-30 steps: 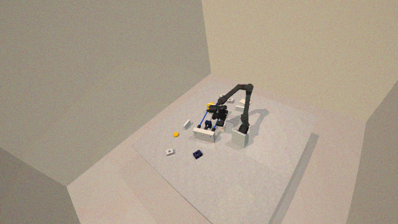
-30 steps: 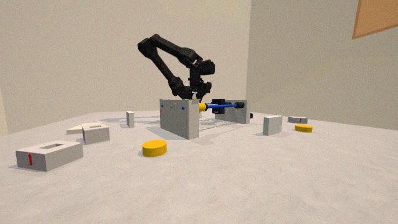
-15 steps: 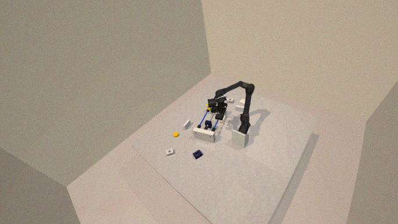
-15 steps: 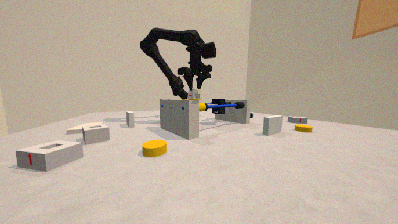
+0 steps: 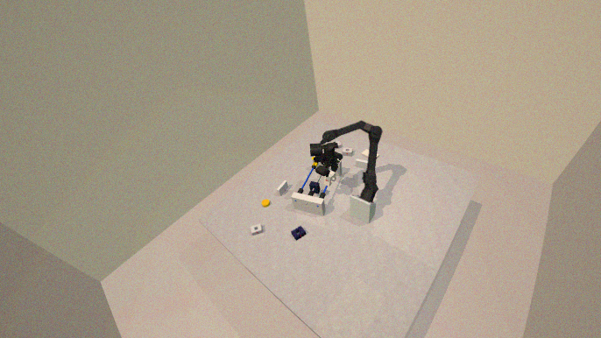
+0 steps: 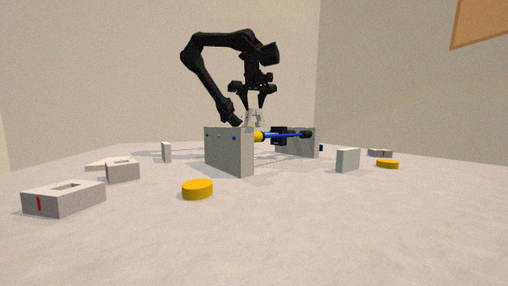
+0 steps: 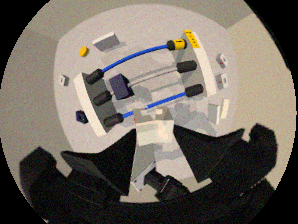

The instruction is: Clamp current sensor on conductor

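Hand (image 5: 329,174) (image 6: 255,107) (image 7: 154,129), partly spread, pinches pale sensor (image 5: 330,178) (image 6: 254,118) (image 7: 154,126) above tabletop (image 5: 350,271) (image 6: 281,230) (image 7: 70,105); orange panel (image 6: 481,24), upper right, exterior view.

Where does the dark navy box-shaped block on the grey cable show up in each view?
Top: the dark navy block is slightly right of and below the picture's centre.
Exterior: slightly right of centre, about mid-height, partly behind a blue cable.
Wrist: upper half, left of centre.
Shared landmark: the pale upright panel nearest the block.
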### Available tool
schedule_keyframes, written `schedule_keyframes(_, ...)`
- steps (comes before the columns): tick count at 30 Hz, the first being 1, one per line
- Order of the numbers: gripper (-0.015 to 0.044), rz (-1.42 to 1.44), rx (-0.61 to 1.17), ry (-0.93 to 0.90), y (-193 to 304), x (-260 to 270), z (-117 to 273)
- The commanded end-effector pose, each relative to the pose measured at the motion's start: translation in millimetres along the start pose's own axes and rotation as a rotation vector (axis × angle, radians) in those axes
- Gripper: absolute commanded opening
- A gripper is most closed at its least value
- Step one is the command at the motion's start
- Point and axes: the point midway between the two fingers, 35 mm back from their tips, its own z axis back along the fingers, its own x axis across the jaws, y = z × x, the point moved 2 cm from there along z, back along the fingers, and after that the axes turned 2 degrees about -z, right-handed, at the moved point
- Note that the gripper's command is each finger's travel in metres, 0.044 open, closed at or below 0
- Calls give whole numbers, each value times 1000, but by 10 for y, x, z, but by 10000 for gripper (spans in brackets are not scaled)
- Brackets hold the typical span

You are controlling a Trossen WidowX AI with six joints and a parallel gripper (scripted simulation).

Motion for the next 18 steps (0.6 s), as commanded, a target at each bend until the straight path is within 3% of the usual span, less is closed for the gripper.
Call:
schedule_keyframes(1, 0, -228, -38, -28, -261, 16, -1)
schedule_keyframes(18, 0, -1187, -151, -152, -1305, -155, -122)
